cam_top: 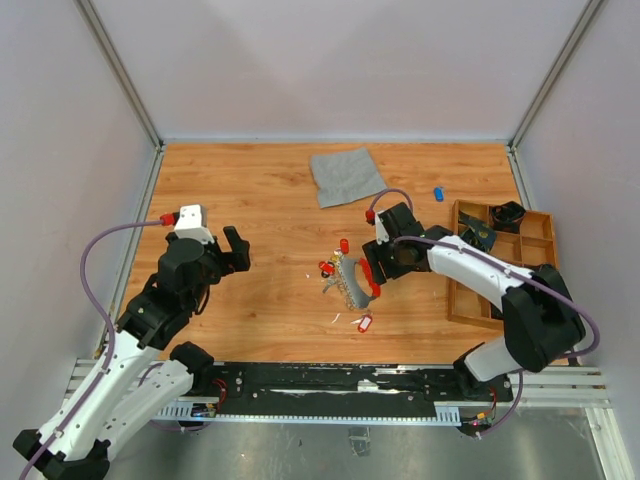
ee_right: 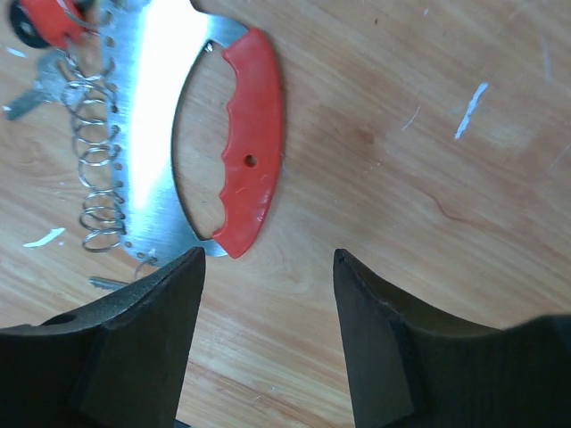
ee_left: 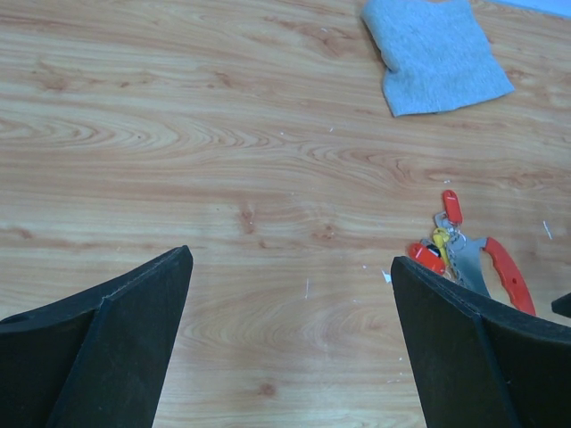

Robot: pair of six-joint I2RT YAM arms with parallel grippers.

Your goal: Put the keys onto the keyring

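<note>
As it lies, the keyring (cam_top: 355, 285) runs diagonally.

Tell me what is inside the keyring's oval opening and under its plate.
Inside the keyring's oval opening only bare wooden table shows. Small wire rings and red-headed keys lie along the other edge of the plate. Anything beneath the plate itself is covered.
</note>
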